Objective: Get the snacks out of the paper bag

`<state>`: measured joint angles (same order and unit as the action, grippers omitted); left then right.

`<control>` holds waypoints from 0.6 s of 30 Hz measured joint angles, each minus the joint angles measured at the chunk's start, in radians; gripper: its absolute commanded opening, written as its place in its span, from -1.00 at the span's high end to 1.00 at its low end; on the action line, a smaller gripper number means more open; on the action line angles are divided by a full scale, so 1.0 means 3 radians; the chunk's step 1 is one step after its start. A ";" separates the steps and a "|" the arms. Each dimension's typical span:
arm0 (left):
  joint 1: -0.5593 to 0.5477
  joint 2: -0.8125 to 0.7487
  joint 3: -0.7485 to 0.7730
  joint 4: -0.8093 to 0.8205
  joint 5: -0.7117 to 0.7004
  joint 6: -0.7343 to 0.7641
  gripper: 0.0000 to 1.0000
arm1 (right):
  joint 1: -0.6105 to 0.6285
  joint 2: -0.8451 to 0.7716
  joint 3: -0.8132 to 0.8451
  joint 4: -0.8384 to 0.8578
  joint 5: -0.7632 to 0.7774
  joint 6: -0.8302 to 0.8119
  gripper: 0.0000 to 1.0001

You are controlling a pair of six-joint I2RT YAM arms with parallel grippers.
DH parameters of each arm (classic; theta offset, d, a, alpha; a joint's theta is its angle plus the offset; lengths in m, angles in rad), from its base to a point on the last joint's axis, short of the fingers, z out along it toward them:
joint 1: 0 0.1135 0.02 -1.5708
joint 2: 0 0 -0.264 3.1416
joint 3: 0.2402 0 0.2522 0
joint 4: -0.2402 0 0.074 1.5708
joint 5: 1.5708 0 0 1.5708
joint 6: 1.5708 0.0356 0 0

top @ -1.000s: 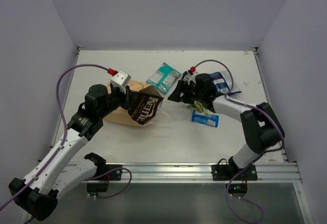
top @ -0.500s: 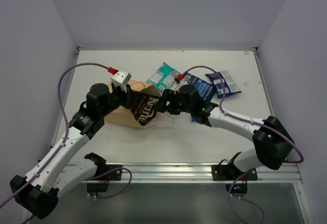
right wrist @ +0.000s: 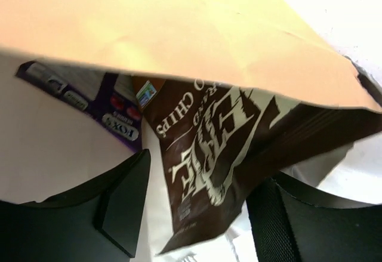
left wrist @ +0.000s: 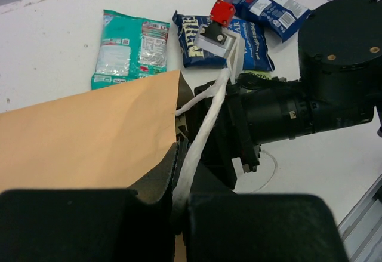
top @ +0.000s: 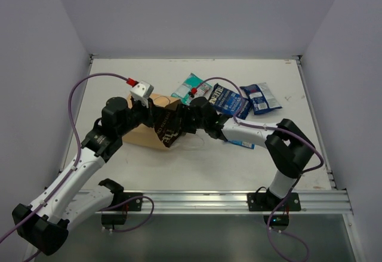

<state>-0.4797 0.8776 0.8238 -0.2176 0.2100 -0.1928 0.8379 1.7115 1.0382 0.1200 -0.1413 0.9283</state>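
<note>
Top external view: the paper bag [top: 138, 132] lies on its side at left-centre of the table [top: 197, 166], its mouth turned to the right. The brown chip bag [top: 169, 129] projects part-way from that mouth. Right wrist view shows the pink-purple candy pack [right wrist: 113, 116] deeper inside, beneath the bag's tan upper wall.

Five snacks lie outside on the table, one a green packet mostly hidden under the right arm. The teal-white packet [top: 185, 87] is just beyond the mouth on the far side. The dark blue chip bag [top: 230, 99] is to its right, and the blue-white packet [top: 261, 98] lies farther right. The small blue bar [top: 246, 145] sits nearer, partly hidden under the right arm.

The left gripper [left wrist: 182, 172] is clamped together on the bag's rim at the mouth, with a white string handle [left wrist: 206, 110] pinched in the same grip. The right gripper [right wrist: 200, 208] reaches into the mouth with its jaws apart. One finger stands on each side of the brown chip bag's protruding end, and a gap shows beside the left finger.
</note>
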 measured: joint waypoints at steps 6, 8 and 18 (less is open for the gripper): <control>0.0005 -0.0003 0.0000 0.0004 0.0000 -0.0023 1.00 | 0.0005 0.0150 0.0056 -0.0001 0.0000 0.0018 0.45; 0.0005 -0.0005 -0.0009 0.0025 -0.0001 -0.0024 1.00 | 0.0006 0.0164 0.0070 -0.0009 0.0000 0.0008 1.00; 0.0005 -0.0069 -0.0169 0.0121 -0.0025 -0.0022 1.00 | 0.0013 -0.0393 0.0111 -0.0252 -0.0039 -0.0210 1.00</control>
<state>-0.4782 0.8570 0.7731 -0.1814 0.2024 -0.1993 0.8417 1.5936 1.0714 0.0444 -0.1532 0.8654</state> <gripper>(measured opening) 0.023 0.012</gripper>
